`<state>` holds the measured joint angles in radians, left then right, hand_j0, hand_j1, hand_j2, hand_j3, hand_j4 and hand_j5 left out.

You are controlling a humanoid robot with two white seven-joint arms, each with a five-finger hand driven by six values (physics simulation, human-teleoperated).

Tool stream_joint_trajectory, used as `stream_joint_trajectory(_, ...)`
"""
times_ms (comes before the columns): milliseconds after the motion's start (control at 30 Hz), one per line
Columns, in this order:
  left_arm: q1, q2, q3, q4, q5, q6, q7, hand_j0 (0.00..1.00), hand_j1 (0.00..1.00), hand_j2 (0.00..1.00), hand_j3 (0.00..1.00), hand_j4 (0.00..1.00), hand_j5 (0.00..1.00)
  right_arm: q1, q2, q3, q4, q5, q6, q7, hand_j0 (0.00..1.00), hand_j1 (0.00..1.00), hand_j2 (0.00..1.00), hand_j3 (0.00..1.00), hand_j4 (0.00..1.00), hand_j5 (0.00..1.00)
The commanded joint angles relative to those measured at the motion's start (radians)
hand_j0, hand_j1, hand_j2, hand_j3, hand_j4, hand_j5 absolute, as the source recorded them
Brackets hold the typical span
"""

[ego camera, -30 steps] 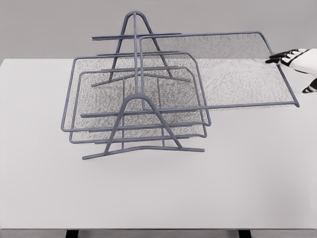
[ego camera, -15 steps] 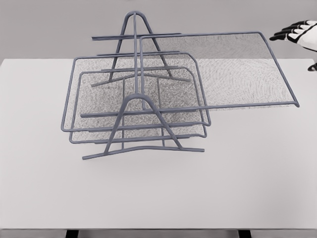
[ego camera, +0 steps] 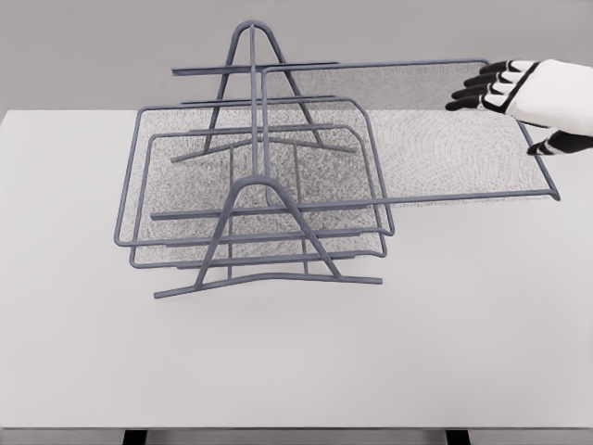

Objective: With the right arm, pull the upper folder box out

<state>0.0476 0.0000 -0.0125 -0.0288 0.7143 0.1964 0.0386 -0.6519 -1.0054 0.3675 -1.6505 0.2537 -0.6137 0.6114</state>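
A grey wire rack point(ego camera: 255, 199) is standing on a white table point(ego camera: 296, 362), sitting left of centre, with two A-shaped end frames, one at the near side and one at the far side. It is carrying three mesh trays. The upper folder box point(ego camera: 435, 139), a shallow mesh tray with a grey wire rim, is sticking out from the top tier toward 3 o'clock, its left portion remaining between the rack's uprights and its right portion hanging well out over the table. Nothing is lying in it. The middle tray point(ego camera: 185, 167) is sitting inside the rack below it, shifted slightly toward 9 o'clock, and is holding nothing. The lower tray point(ego camera: 176, 236) is resting beneath that, just above the rack's base rails, and is likewise showing nothing inside. The right hand point(ego camera: 519, 97), white with black finger segments, is entering from the picture's right edge at about 2 o'clock from the rack. It is hovering above the far right corner of the upper folder box, its fingers point(ego camera: 477, 88) stretching out toward 9 o'clock in a loose spread and its thumb point(ego camera: 556, 142) pointing down toward the tray's right rim. The hand is gripping nothing; whether the thumb tip is touching the mesh or the rim is not clear from this view. Two dark table legs point(ego camera: 135, 436) are showing at the bottom edge.
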Motion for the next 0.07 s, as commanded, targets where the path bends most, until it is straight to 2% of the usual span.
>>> stream_joint_trajectory(0,0.0,0.0,0.0,0.001,-0.001,0.0,0.001,1.0,1.0,1.0,1.0,1.0,1.0,0.0,0.01,0.01,-0.02,-0.008,0.003,-0.001,1.0,1.0,1.0,1.0,1.0,1.0)
stream_joint_trajectory(33,0.0,0.0,0.002,0.001,0.001,0.0,0.001,1.0,1.0,1.0,1.0,1.0,1.0,0.0,0.01,0.01,-0.02,-0.008,0.003,-0.001,1.0,1.0,1.0,1.0,1.0,1.0)
